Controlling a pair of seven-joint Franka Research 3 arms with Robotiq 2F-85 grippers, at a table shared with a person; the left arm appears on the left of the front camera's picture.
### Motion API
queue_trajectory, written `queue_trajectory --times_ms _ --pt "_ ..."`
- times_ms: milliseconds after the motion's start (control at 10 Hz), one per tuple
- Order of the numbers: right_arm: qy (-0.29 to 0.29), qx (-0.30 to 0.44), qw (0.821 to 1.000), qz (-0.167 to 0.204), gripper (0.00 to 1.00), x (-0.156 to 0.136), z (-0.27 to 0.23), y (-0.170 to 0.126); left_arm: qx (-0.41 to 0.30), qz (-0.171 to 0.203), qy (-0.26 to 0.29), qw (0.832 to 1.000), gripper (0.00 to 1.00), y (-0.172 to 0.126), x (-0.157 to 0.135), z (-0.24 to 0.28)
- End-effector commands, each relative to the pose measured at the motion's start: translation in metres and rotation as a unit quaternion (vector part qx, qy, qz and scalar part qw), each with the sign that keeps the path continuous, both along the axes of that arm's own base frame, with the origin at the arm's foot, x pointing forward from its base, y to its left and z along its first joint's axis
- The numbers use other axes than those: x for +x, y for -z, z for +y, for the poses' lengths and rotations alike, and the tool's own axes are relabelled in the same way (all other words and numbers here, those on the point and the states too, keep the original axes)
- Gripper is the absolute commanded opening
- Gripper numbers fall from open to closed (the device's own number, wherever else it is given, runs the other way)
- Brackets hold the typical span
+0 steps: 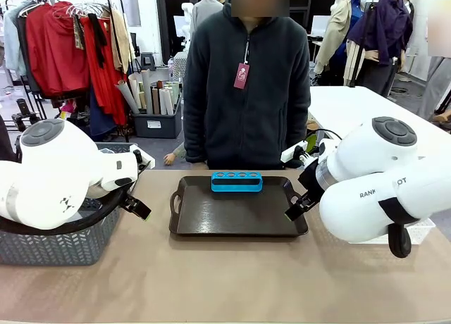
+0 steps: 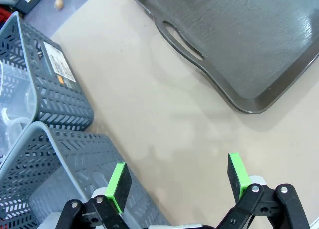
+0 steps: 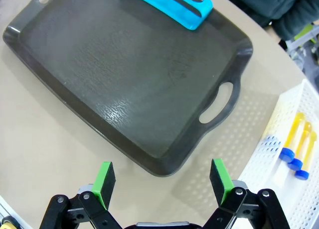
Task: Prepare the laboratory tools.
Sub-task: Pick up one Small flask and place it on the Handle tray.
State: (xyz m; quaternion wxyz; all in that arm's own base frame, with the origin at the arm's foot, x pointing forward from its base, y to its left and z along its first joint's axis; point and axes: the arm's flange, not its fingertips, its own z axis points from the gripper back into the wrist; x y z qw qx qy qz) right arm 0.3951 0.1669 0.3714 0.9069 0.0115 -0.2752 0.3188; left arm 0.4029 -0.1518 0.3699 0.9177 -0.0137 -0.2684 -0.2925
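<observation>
Front view: the tan worktop point(image 1: 232, 282) runs from the robot's side to a person point(image 1: 246, 91) in a dark zipped jacket, who stands at its far edge. The two white arms come in low from either side. Between them lies a dark tray point(image 1: 211, 222) with a cut-out handle at each end. At the robot's left, partly under the left arm, stands a grey mesh basket point(image 1: 63, 246). The left wrist view shows two such baskets side by side, with pale translucent ware point(image 2: 11, 97) inside, too cut off to tell what it is. At the robot's right, a white lattice bin point(image 3: 279, 134) sits just beside the tray's right handle.

The small blue four-hole rack point(image 1: 237, 182) stands on the tray against its far rim, about midway along, holes up. Three small blue-capped tubes point(image 3: 291, 138) of yellow-orange liquid lie side by side in the lattice bin, caps toward the right wrist camera.

The left fingers point(image 2: 118, 186) are spread wide with nothing between them. They hang over bare worktop between the nearer basket and the tray's left end, and the rack is well apart from them. The right fingers point(image 3: 219, 181) are likewise spread wide and hold nothing. They hover over the worktop just off the tray's near right corner. The tubes lie near them, to one side, and the rack is well apart across the tray.
</observation>
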Motion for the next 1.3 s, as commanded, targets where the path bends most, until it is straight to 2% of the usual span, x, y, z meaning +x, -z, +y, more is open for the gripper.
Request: queue_trajectory --times_ms 0,500,800,900,1200 --pt "0.0 0.0 1.0 0.0 1.0 0.0 0.0 0.0 0.0 0.0 0.0 1.0 1.0 0.0 0.0 0.0" --pt "0.0 0.0 1.0 0.0 1.0 0.0 0.0 0.0 0.0 0.0 0.0 1.0 1.0 0.0 0.0 0.0" --pt "-0.018 0.027 0.999 0.033 1.0 -0.007 0.013 -0.006 0.003 0.047 0.037 0.998 1.0 -0.016 -0.006 -0.014" --pt "-0.028 0.047 0.997 0.047 1.0 -0.01 0.015 -0.01 -0.006 0.052 0.049 0.997 1.0 -0.023 -0.009 -0.02" --pt "-0.048 0.077 0.993 0.074 1.0 -0.012 0.023 -0.037 -0.02 0.087 0.095 0.991 1.0 -0.052 -0.009 -0.028"
